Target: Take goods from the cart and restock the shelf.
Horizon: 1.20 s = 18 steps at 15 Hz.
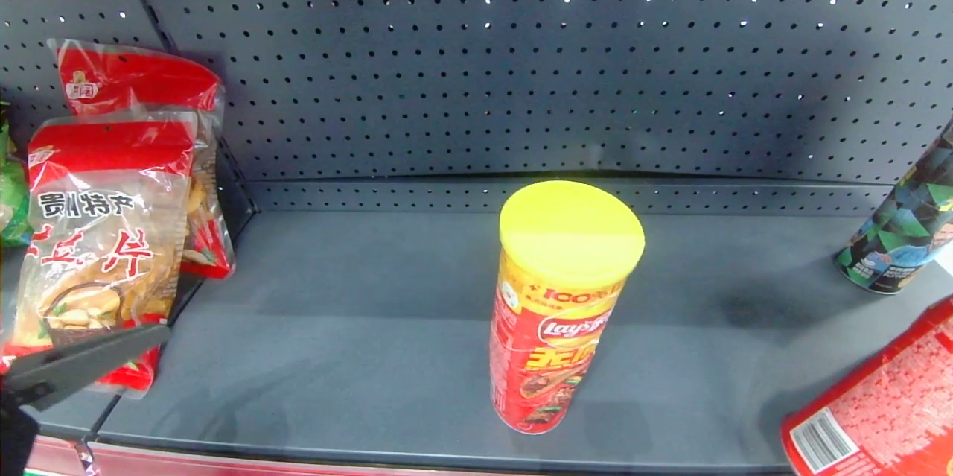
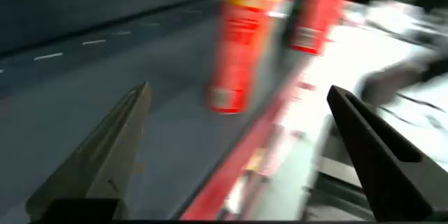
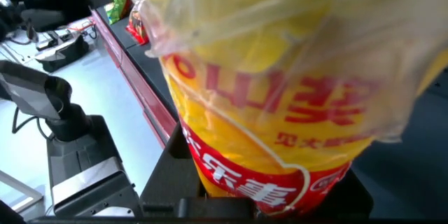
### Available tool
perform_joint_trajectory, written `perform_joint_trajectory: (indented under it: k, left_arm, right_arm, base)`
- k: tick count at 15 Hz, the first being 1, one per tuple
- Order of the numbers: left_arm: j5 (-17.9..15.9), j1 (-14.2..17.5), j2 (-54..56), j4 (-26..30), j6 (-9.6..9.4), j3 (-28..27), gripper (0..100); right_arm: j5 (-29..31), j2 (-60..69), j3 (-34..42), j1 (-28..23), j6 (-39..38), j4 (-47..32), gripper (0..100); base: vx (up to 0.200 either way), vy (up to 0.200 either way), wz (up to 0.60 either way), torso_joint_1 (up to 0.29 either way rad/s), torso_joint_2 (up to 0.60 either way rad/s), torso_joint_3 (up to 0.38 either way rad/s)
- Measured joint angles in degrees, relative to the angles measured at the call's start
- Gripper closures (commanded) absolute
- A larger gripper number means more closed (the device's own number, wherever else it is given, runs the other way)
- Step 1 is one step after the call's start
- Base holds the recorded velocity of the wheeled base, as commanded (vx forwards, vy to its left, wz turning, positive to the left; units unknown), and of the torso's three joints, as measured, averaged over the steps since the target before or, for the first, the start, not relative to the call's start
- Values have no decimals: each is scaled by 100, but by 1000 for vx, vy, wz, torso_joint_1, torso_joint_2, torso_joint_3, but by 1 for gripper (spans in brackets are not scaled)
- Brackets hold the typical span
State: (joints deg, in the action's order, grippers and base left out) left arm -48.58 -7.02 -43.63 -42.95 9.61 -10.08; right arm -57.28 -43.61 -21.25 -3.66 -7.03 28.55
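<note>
counting 2 chip cans [image 1: 555, 312] [image 1: 878, 409], 1 dark can [image 1: 897, 238], 3 bags [image 1: 97, 238] [image 1: 141, 81].

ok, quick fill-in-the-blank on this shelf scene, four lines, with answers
The can standing on the shelf has a ____ lid.
The red bags sit to its ____.
The left gripper is ____ and empty.
A second can is held by the ____ gripper.
Missing words: yellow; left; open; right.

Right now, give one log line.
left gripper open | right gripper shut on red-and-yellow snack canister | yellow-lidded red chip tube upright on grey shelf
</note>
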Motion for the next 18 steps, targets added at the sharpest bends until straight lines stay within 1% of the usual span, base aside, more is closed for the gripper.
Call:
perform_joint_trajectory:
  k: [1,2,3,4,5,7,9,10,11,12,13,14,15,16,18]
  left_arm:
    - [16,636,383,560,29,-144,0]
    - [27,1195,763,1019,44,-267,0]
    - [28,1614,1163,1367,55,-378,0]
    - [28,1872,1538,1632,60,-450,0]
    - [30,2033,1875,1911,65,-494,0]
    - [30,2322,2564,2666,66,-522,0]
    - [33,2545,3283,3578,62,-511,0]
    - [35,2612,3619,4233,38,-488,0]
    - [66,2654,3860,4607,-154,-444,0]
    - [339,2686,4041,4718,-417,-322,0]
    - [820,2705,4155,4746,-630,-132,0]
    - [1459,2716,4234,4751,-830,85,0]
    - [2264,2722,4290,4752,-990,323,0]
    - [2814,2727,4323,4735,-1080,472,0]
    - [3950,2728,4358,4721,-1174,645,0]
  right_arm:
    - [0,23,2,-2,0,0,100]
    - [0,61,4,0,0,0,100]
    - [0,91,6,0,0,0,100]
    - [-6,141,30,11,1,0,100]
    - [-16,179,48,22,0,0,100]
    - [-20,255,88,35,-2,0,100]
    - [-20,295,100,38,-2,0,100]
    - [-17,304,102,41,-5,0,100]
    - [-20,308,102,41,-2,0,100]
    - [-17,312,102,41,-5,5,100]
    - [-17,315,102,41,-7,5,100]
    - [-20,332,99,39,-7,5,100]
    - [-17,354,96,39,-7,5,100]
    - [-17,367,96,39,-7,7,100]
    - [-20,384,78,41,-7,7,100]
  base:
    - [0,0,0,0,0,0]
    - [0,0,0,0,0,0]
    - [0,0,0,0,0,0]
    - [0,0,0,0,0,0]
    - [0,0,0,0,0,0]
    - [0,0,0,0,0,0]
    - [0,0,0,0,0,0]
    - [0,0,0,0,0,0]
    - [0,0,0,0,0,0]
    - [0,0,0,0,0,0]
    - [0,0,0,0,0,0]
    - [0,0,0,0,0,0]
    - [0,0,0,0,0,0]
    - [0,0,0,0,0,0]
    - [0,0,0,0,0,0]
